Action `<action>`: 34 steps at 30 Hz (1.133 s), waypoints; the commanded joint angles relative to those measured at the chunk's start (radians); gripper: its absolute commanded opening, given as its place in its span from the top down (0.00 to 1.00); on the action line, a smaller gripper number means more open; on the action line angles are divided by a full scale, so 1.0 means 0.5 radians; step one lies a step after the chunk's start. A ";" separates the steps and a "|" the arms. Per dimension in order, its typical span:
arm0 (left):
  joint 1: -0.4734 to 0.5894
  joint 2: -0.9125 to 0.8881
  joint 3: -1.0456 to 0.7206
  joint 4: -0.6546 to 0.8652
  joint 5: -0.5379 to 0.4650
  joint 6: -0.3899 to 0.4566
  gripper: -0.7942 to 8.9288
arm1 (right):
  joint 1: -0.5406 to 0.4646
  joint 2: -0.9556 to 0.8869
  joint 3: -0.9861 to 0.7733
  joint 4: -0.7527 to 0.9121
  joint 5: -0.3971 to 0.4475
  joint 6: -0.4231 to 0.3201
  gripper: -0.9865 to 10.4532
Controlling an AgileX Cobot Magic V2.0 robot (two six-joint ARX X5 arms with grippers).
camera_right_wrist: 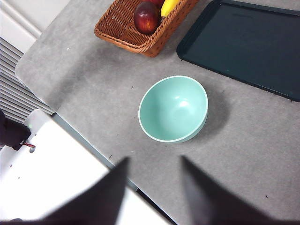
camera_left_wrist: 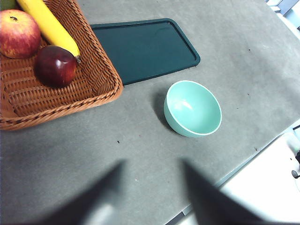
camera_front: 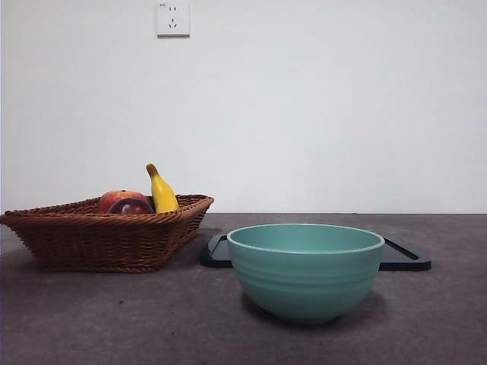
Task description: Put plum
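The grey, slightly speckled table carries everything. On it lie a flat dark rectangular tray, a woven brown wicker basket and a smooth mint-green ceramic bowl, empty and standing just in front of the tray. In the basket, a long yellow banana and a larger red-orange round fruit lie beside the small dark maroon glossy plum, which rests against the banana's tip.

Both arms hover high, nothing gripped. The left gripper has its jaws slightly open; so has the right gripper.

The step in hand is reaching for the plum. The left arm seems nearer; it should descend straight onto the plum, jaws straddling it clear of the banana and basket wall, closing gently on the slick skin.

The front view shows only the plum's top behind the basket rim; the wrist views show it whole, and that the bowl is empty.
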 commanded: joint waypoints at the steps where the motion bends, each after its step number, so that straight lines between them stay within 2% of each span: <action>1: -0.007 0.011 0.052 0.008 0.010 -0.018 0.48 | 0.005 0.011 0.034 0.020 -0.005 -0.015 0.62; 10: -0.007 0.011 0.052 0.009 0.009 -0.063 0.41 | 0.005 0.011 0.034 0.033 -0.005 -0.014 0.61; 16: -0.007 0.027 0.052 0.019 0.004 -0.064 0.41 | 0.005 0.011 0.034 0.057 -0.006 -0.006 0.61; 20: -0.008 0.063 0.052 0.063 -0.071 -0.066 0.41 | 0.005 0.011 0.034 0.062 -0.006 0.002 0.61; 27: -0.018 0.222 0.052 0.275 -0.114 -0.082 0.41 | 0.005 0.012 0.034 0.065 -0.005 0.030 0.61; 34: -0.077 0.508 0.053 0.565 -0.286 -0.111 0.41 | 0.005 0.012 0.034 0.065 -0.005 0.031 0.61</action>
